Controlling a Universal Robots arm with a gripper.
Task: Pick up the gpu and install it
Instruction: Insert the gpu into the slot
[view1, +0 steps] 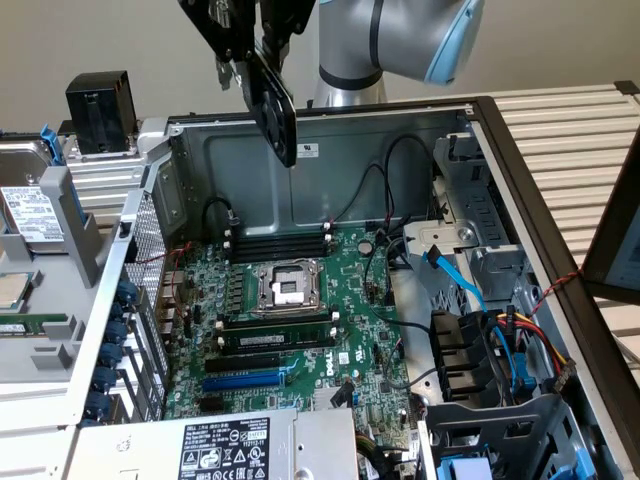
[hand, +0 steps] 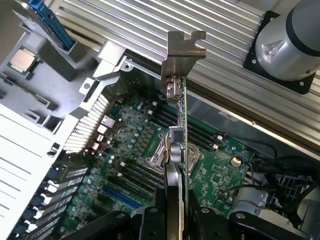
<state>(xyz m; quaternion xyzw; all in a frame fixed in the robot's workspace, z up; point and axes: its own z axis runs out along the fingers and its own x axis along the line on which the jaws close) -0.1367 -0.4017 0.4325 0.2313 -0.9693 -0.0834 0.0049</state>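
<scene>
The hand (view1: 248, 52) is up at about twelve o'clock in the exterior view, just beside the grey-and-blue arm (view1: 400, 35). Its fingers are pinched onto the gpu (view1: 273, 105) — not spread wide, not pressed fully together, with the card's thickness held between them. The gpu hangs on edge below the hand, its dark face turned toward the exterior view. It is in the air over the far wall of the open computer case (view1: 400, 140), touching nothing inside. In the wrist view the card appears edge-on, a thin green line running out from between the black fingers (hand: 152, 225) to its silver metal bracket (hand: 184, 50) at the far end. Below lies the big green motherboard (view1: 330, 330). Its square CPU socket (view1: 290, 288) sits at roughly six o'clock from the hanging card in the exterior view. A blue slot (view1: 245, 380) lies farther on toward seven o'clock, near the labelled power supply (view1: 215, 445). Out at nine o'clock a hard drive (view1: 30, 215) sits in a grey cage, and at two o'clock the pale slats of the counter (view1: 570, 140) show past the case wall.
</scene>
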